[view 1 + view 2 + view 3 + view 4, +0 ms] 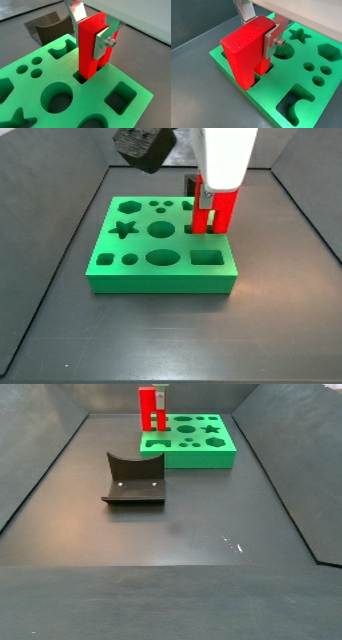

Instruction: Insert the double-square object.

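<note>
- The bright red, tall plastic double-square object [92, 47], two square columns joined side by side, stands upright near the centre of both wrist views [246, 50], its lower end still above a matching cutout at the edge of the green plastic block [143, 95].
- The gripper [93, 35] holds the peg near its top: the flat silver fingers [105, 42] press on opposite faces, clamped on the red plastic.
- In a side view the peg [214, 212] rises above the far right part of the green block [160, 276], in the upper middle of the frame, under the white arm.
- In a side view the peg [150, 409] sits at the top centre, at the block's [214, 456] left edge; how high it is is hard to judge there.
- A dark grey block with a curved notch [135, 479] lies on the dark floor [174, 554], left of centre, well apart from the green block.
- The green block's other cutouts include a star [298, 35], a hexagon [329, 50] and several round holes [57, 97].
</note>
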